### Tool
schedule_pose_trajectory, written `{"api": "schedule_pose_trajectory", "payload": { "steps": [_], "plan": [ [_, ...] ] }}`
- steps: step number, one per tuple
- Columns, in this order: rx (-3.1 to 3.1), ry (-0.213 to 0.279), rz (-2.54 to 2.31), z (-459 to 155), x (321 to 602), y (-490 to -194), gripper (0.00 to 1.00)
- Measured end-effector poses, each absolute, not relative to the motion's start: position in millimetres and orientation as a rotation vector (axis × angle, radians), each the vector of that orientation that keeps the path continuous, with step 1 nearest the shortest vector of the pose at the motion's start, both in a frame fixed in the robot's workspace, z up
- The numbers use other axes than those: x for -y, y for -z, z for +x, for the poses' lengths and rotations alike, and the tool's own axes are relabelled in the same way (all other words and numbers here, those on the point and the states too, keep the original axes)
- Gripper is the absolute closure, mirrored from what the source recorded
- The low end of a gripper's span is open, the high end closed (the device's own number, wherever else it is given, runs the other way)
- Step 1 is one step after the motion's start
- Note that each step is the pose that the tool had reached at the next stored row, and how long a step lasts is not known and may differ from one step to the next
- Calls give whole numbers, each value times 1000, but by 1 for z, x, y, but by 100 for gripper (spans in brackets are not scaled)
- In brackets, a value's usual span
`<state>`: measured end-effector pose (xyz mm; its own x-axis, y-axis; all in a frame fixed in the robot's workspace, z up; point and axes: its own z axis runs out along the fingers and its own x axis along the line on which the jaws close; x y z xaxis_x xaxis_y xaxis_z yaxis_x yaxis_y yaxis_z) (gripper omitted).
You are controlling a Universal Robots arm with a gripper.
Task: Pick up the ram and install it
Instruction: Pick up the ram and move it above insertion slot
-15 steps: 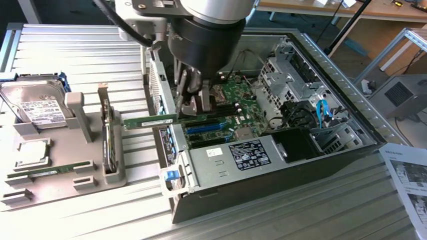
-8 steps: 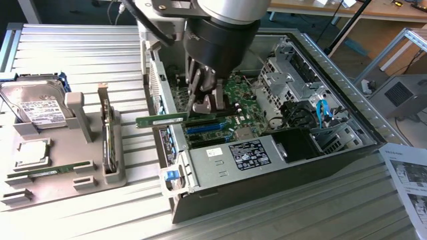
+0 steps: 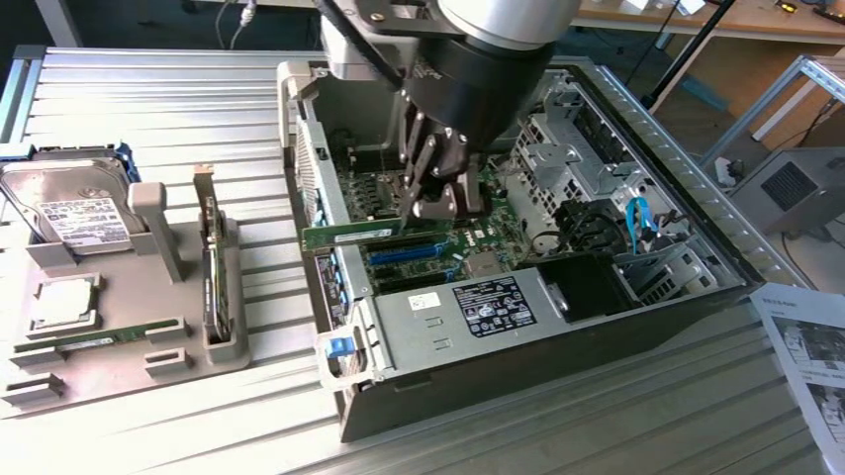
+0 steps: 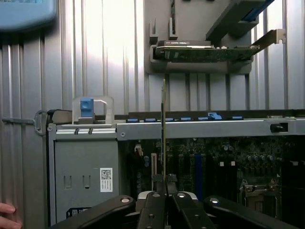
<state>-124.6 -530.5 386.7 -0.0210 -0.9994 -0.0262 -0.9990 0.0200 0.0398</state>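
- A ribbed metal table (image 3: 198, 119) carries an open computer case (image 3: 436, 341) lying on its side, so the motherboard (image 3: 492, 242) faces up and can be reached from above
- The ram (image 3: 350, 235) is above the case, a green stick held level over the motherboard; it does not touch a slot yet
- The gripper (image 3: 436, 206) is closed on the ram, fingers pressed to its two flat faces, which probably keeps its contact edge free to go down into a slot
- In the exterior view the grip sits near one end, and most of the stick juts toward the exterior view's left
- In the wrist view the ram (image 4: 164, 129) shows edge-on as a thin line running out from between the fingers of the gripper (image 4: 165, 191)
- Beside the case, a grey fixture tray (image 3: 126, 381) holds the spare parts in fitted seats: an expansion card (image 3: 209, 267) upright on edge, a hard drive (image 3: 73, 213) and a square processor (image 3: 63, 302)
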Motion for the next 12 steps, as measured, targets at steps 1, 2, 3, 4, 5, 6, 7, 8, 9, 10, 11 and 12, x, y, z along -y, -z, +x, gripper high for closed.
{"api": "schedule_pose_trajectory", "payload": {
  "steps": [1, 2, 3, 4, 5, 6, 7, 8, 9, 10, 11, 12],
  "plan": [
    [2237, 73, 2192, -121, 530, -387, 88],
    [2237, 73, 2192, -119, 530, -387, 88],
    [2237, 73, 2191, -116, 530, -387, 88],
    [2237, 73, 2192, -113, 530, -387, 88],
    [2237, 73, 2192, -110, 530, -387, 88],
    [2237, 73, 2192, -107, 530, -387, 88],
    [2237, 73, 2192, -104, 530, -387, 88],
    [2237, 73, 2192, -100, 530, -387, 88],
    [2237, 73, 2192, -95, 530, -387, 88],
    [2237, 73, 2192, -93, 530, -387, 88],
    [2237, 73, 2192, -90, 530, -387, 88],
    [2237, 73, 2192, -87, 530, -387, 88]
  ]
}}
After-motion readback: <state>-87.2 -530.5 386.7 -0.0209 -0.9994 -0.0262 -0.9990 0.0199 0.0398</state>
